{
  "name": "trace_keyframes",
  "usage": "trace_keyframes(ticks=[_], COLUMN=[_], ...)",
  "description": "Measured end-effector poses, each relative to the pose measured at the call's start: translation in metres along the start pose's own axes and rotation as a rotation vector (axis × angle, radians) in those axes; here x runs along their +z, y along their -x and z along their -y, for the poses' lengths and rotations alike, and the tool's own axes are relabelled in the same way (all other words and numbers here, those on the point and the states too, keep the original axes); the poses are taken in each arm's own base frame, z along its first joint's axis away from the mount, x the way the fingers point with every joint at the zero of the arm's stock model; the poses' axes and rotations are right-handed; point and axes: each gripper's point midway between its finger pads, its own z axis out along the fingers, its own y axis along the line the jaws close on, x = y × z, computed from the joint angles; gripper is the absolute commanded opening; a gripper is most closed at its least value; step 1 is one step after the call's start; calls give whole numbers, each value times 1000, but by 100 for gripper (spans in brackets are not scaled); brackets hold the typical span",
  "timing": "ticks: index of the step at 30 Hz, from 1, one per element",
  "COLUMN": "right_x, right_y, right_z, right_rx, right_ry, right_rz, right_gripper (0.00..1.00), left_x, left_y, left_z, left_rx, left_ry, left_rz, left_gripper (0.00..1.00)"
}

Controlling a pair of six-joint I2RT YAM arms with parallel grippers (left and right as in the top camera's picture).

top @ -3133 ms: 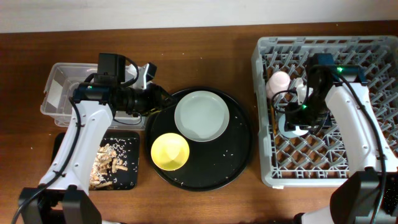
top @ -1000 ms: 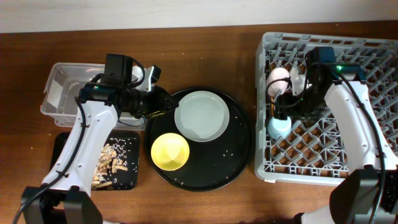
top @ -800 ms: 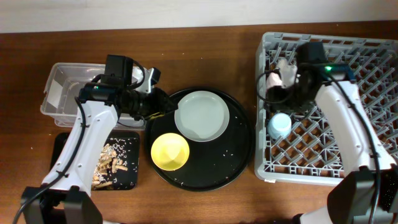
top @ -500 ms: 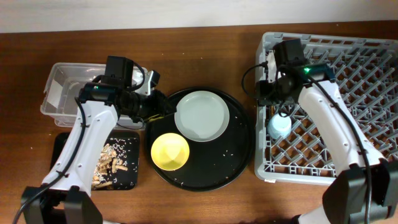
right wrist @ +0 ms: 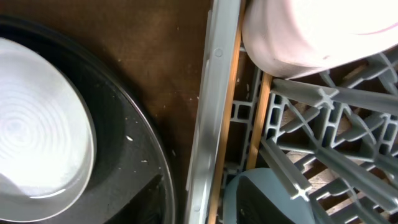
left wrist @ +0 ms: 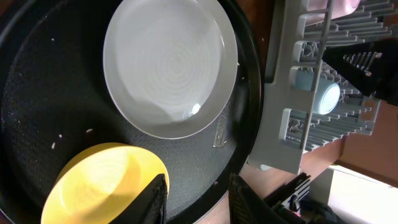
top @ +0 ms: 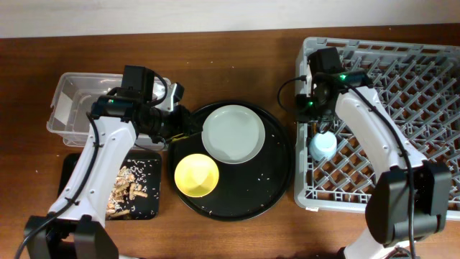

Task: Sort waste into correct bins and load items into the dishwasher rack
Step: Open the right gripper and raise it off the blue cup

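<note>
Right tool [top: 310, 102] hovers over the wall of the dishwasher rack [top: 431, 44] that faces the round black tray [top: 277, 180]. Its fingers are part-way apart and grip nothing, and the pink cup [right wrist: 311, 28] and blue cup [top: 323, 146] sit in the rack just beside it. Left tool [top: 176, 128] hangs at the tray's opposite rim, likewise parted and empty in its wrist view. Between the two lie the items not yet loaded: the pale plate [top: 232, 134], flat on the tray, and the yellow bowl [top: 196, 175] close against the plate's edge on the robot's side. From the right tool the plate lies straight across the rack wall, toward the left arm. The left tool looks the nearer, just beside the plate's rim, though the rack stands on the right arm's side. Both pieces are round, so no long axis governs the approach. Food scraps [top: 126, 191] lie in the shallow black tray [top: 159, 180] on the worktop [top: 237, 65].
</note>
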Motion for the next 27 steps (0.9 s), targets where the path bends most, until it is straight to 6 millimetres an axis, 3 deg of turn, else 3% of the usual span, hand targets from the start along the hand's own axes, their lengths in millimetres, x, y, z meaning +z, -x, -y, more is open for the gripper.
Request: trace_keyframes(ticks=[11, 27], right_x=[12, 9], right_y=[-10, -29], right_z=[1, 3], right_rx=[4, 18], right_ry=[-1, -12], right_rz=[-58, -140], right_gripper=[8, 8], left_x=[0, 0], left_y=[0, 0], left_z=[-1, -1], left_rx=[3, 3], left_ry=[7, 7], left_rz=[2, 2], left_gripper=[32, 32])
